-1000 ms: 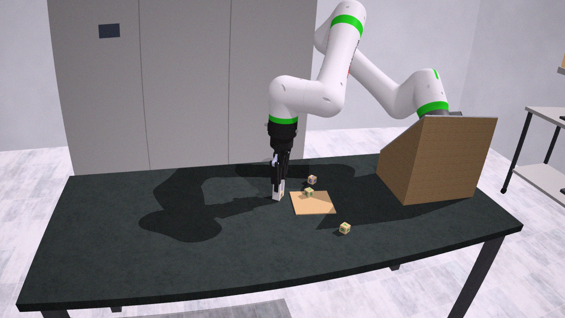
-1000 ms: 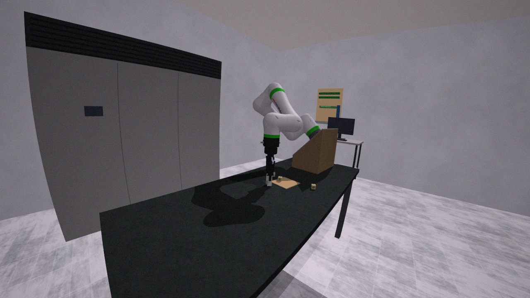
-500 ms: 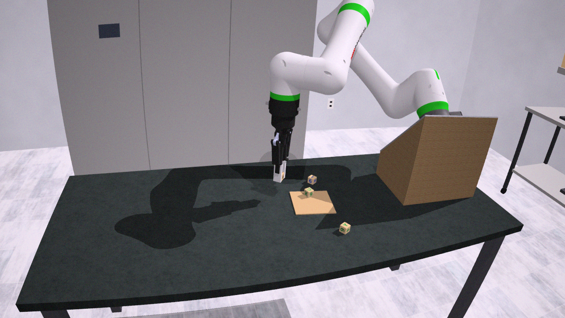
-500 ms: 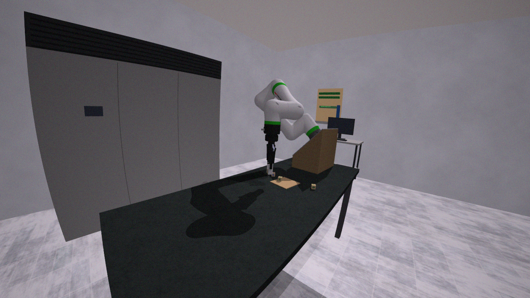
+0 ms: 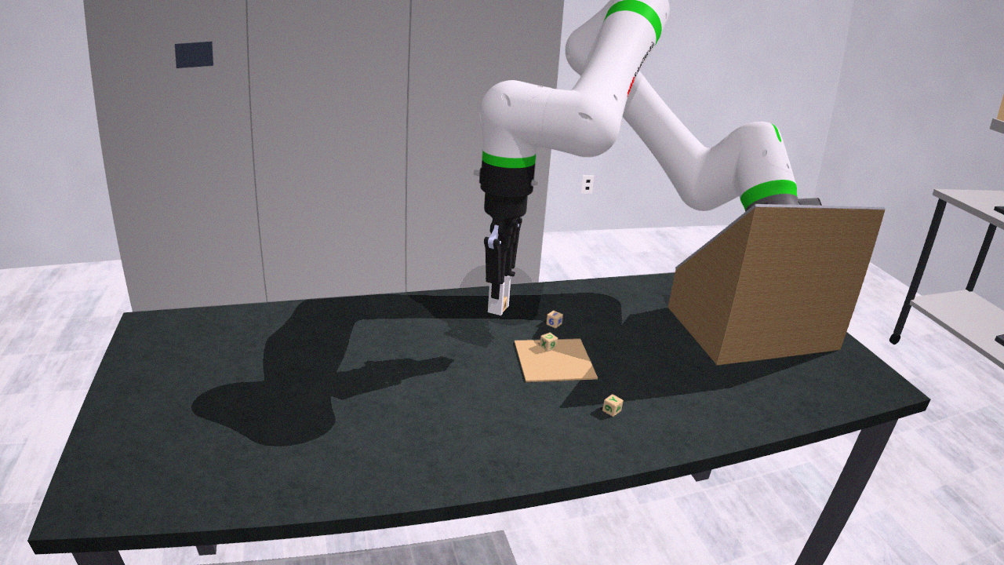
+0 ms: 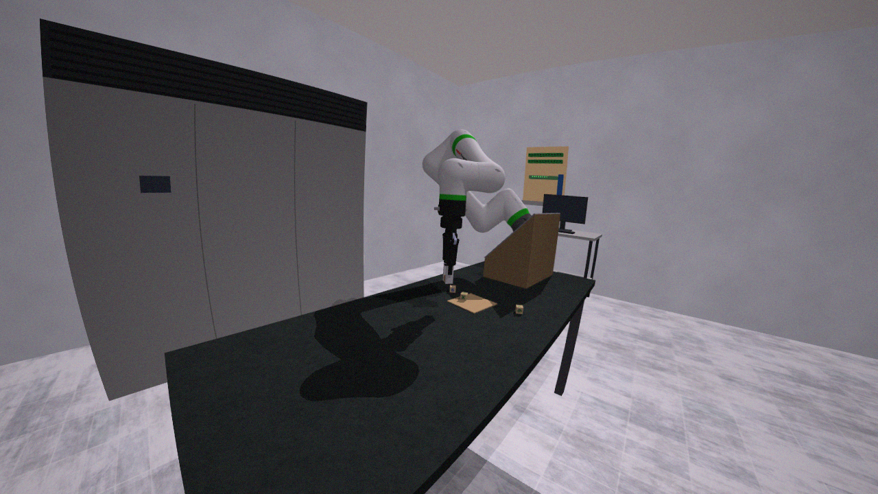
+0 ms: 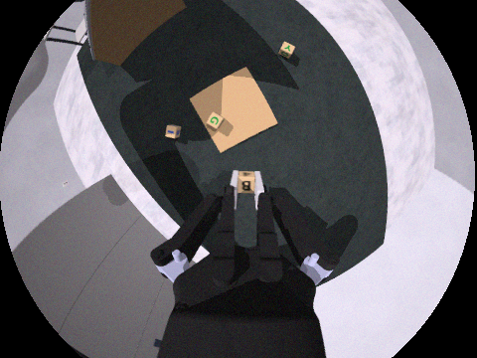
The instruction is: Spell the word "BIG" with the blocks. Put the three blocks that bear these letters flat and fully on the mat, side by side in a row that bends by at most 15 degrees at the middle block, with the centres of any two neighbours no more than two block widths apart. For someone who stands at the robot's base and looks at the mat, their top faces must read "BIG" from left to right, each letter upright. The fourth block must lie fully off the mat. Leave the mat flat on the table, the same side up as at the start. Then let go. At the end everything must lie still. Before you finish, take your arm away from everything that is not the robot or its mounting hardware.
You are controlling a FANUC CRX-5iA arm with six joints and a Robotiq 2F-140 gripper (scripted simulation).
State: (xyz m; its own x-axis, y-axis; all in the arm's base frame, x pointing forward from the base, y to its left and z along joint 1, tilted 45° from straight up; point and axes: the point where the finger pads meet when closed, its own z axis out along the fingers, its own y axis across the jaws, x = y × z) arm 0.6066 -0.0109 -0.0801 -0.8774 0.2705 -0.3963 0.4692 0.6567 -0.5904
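Note:
My gripper [image 5: 498, 303] is shut on a small wooden block [image 7: 245, 185] with a dark letter and holds it above the table, left of the tan mat [image 5: 555, 359]. The letter on it is a B. A block with a green G [image 5: 548, 341] sits at the middle of the mat's far edge, its left edge in the wrist view [image 7: 215, 119]. A block with a blue letter [image 5: 554, 318] lies on the table just beyond the mat. A block with a green letter [image 5: 612, 404] lies on the table in front of the mat's right corner.
A large slanted brown box [image 5: 776, 277] stands at the table's right, where the arm's base is. Grey cabinets [image 5: 322, 140] stand behind the table. A shelf trolley [image 5: 969, 281] is at the far right.

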